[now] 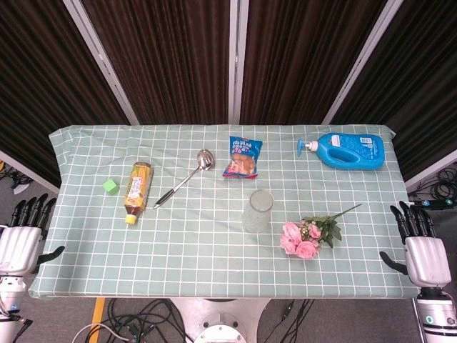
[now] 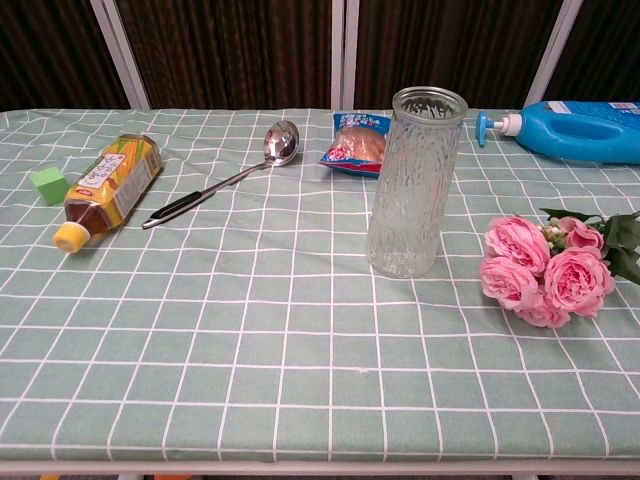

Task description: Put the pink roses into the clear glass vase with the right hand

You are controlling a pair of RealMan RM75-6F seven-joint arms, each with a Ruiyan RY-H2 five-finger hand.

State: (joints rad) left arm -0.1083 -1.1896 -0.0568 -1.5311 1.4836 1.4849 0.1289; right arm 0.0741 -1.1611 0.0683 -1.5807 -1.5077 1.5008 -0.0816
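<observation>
A bunch of pink roses (image 1: pixel 300 239) (image 2: pixel 545 270) lies flat on the green checked tablecloth, blooms toward me, green stem pointing back right. Just left of it the clear glass vase (image 1: pixel 258 211) (image 2: pixel 413 182) stands upright and empty. In the head view my right hand (image 1: pixel 421 246) hangs past the table's right edge, fingers apart and pointing up, holding nothing, well right of the roses. At the left edge my left hand (image 1: pixel 21 239) is likewise open and empty. Neither hand shows in the chest view.
A blue pump bottle (image 1: pixel 348 150) (image 2: pixel 575 130) lies at the back right. A snack packet (image 1: pixel 242 157) (image 2: pixel 358 142) sits behind the vase. A metal ladle (image 1: pixel 187 176) (image 2: pixel 225 180), a tea bottle (image 1: pixel 138 190) (image 2: pixel 108 188) and a green cube (image 1: pixel 110 186) (image 2: pixel 48 184) lie to the left.
</observation>
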